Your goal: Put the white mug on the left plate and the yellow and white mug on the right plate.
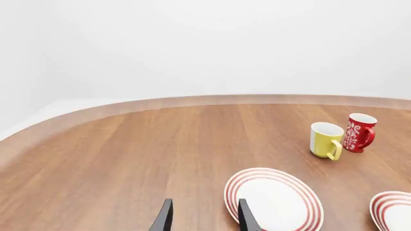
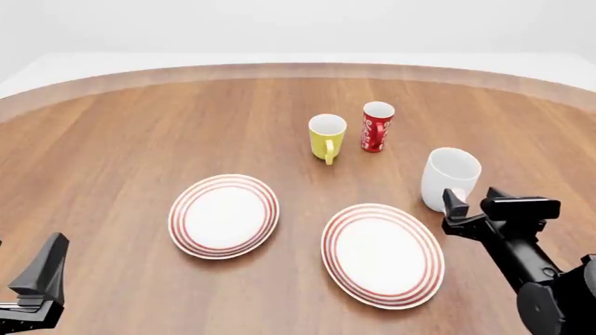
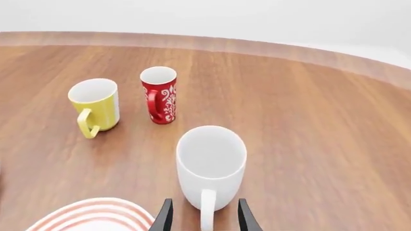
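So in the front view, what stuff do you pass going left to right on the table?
Left plate → yellow and white mug → red cup → white mug.

A brown wood-grain table (image 2: 139, 125) with a curved far edge carries the left plate (image 2: 223, 216), the right plate (image 2: 383, 255), the yellow and white mug (image 2: 327, 137), a red cup (image 2: 376, 126) just beside it, and the white mug (image 2: 450, 176), all upright.

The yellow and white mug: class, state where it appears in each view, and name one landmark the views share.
Left wrist view: yellow and white mug, right of centre.
Front view, upper middle.
Right wrist view, left side.
Shared landmark: the red cup beside it.
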